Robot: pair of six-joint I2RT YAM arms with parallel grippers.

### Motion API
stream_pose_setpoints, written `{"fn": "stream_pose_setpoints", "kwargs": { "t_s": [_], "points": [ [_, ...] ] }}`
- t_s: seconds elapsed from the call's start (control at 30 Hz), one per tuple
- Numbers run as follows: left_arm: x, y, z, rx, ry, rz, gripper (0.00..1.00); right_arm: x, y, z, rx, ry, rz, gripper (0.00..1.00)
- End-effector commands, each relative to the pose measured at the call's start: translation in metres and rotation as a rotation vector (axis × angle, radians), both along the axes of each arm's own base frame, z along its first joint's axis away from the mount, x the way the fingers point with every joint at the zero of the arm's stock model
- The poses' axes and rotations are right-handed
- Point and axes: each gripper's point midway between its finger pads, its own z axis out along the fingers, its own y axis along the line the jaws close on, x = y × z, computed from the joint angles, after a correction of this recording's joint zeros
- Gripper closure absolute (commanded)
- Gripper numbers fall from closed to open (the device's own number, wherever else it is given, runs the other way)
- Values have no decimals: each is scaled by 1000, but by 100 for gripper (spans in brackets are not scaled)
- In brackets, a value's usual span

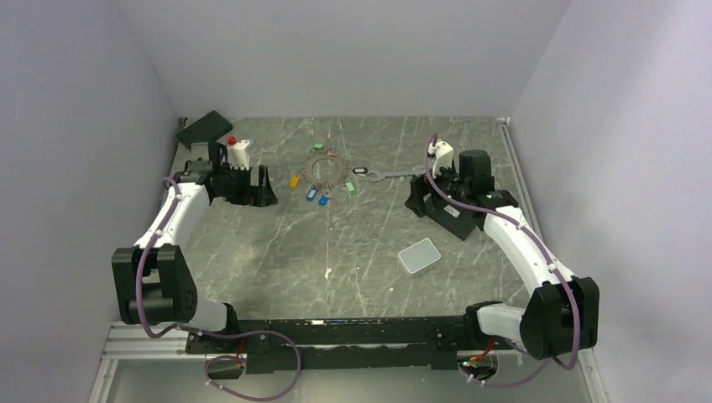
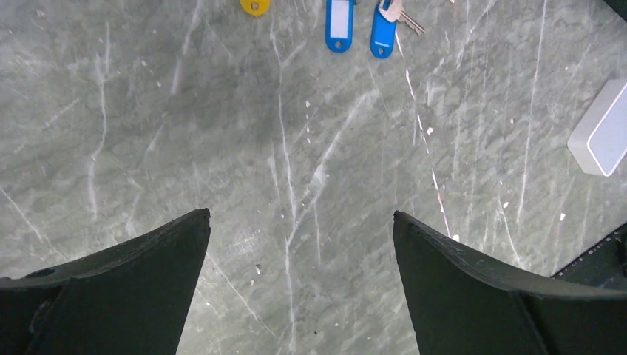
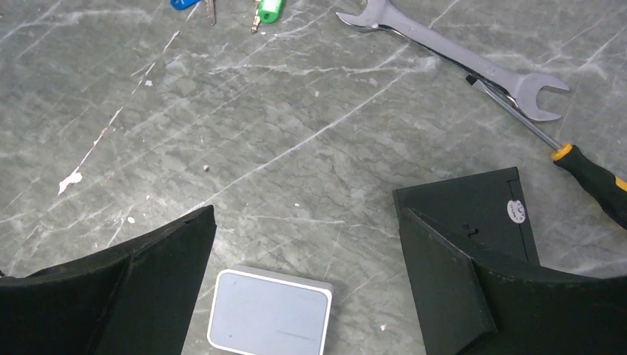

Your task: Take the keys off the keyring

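The keyring (image 1: pixel 327 170) lies flat at the back middle of the table, with several silver keys strung around it. Tags fan out from it: yellow (image 1: pixel 295 180), blue (image 1: pixel 311 194), green (image 1: pixel 351 188) and black/white (image 1: pixel 361 170). My left gripper (image 1: pixel 260 189) is open and empty to the left of the ring. Its wrist view (image 2: pixel 302 214) shows bare table between the jaws, with two blue tags (image 2: pixel 339 26) and a yellow tag (image 2: pixel 254 7) at the top edge. My right gripper (image 1: pixel 417 201) is open and empty to the right of the ring, and its wrist view (image 3: pixel 303 211) shows a green tag (image 3: pixel 270 11).
A silver wrench (image 1: pixel 388 175) (image 3: pixel 451 55) lies right of the ring. A screwdriver with a black and yellow handle (image 3: pixel 584 166) lies beside it. A grey rounded pad (image 1: pixel 419 255) (image 3: pixel 270 314) sits nearer the front. A black flat box (image 3: pixel 473 214) lies by the right finger. A black plate (image 1: pixel 204 128) is at the back left.
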Motion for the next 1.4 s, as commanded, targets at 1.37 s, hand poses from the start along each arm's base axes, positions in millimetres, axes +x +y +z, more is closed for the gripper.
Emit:
{"fn": "stream_pose_setpoints", "kwargs": {
  "t_s": [1.37],
  "points": [
    [75, -64, -103, 573, -7, -368, 1, 8, -6, 1, -47, -80, 25, 0]
  ]
}}
